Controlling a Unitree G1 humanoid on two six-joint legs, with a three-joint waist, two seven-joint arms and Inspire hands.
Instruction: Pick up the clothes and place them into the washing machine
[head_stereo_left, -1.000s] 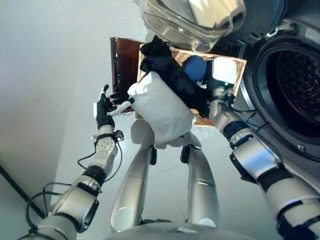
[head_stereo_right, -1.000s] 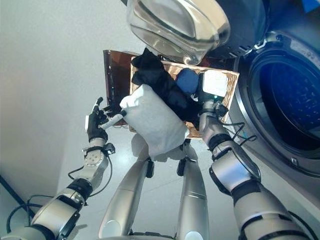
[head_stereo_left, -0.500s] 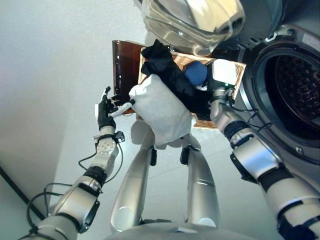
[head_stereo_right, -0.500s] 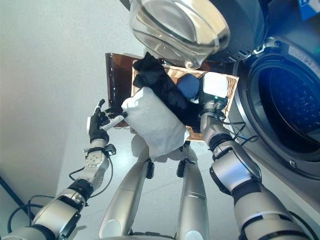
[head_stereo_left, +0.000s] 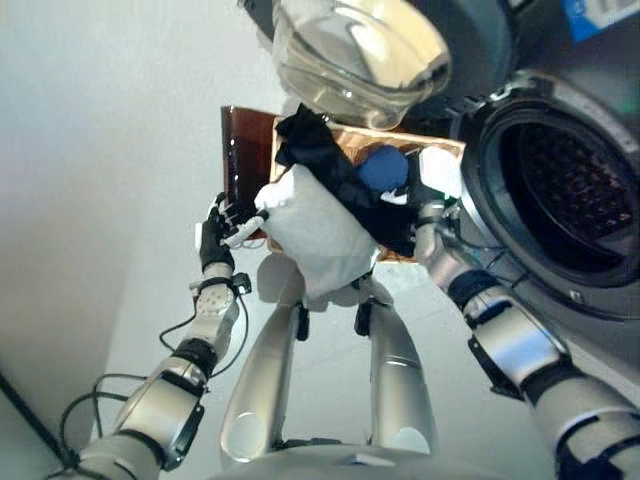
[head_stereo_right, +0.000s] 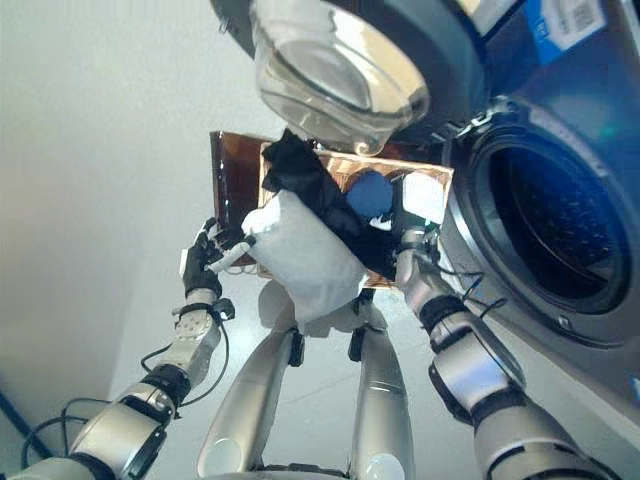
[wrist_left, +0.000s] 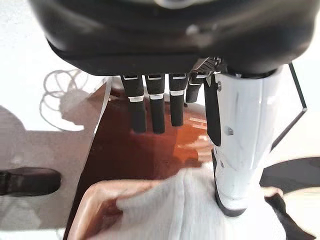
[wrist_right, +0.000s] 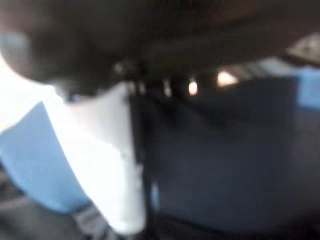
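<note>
A shallow wicker basket rests on the dark brown box beside the washing machine. It holds a white cloth that hangs over its near edge, a black cloth and a blue cloth. My left hand is at the basket's left corner. Its fingers are straight over the box, and its thumb touches the white cloth. My right hand is at the basket's right side, against the black cloth and beside the blue cloth.
The washing machine's open drum is to the right of the basket. Its round glass door hangs open above the basket. Pale floor lies to the left of the box.
The camera has shifted. My left hand has edged closer to the basket's left corner, thumb still on the white cloth. My right hand stays at the basket's right side.
</note>
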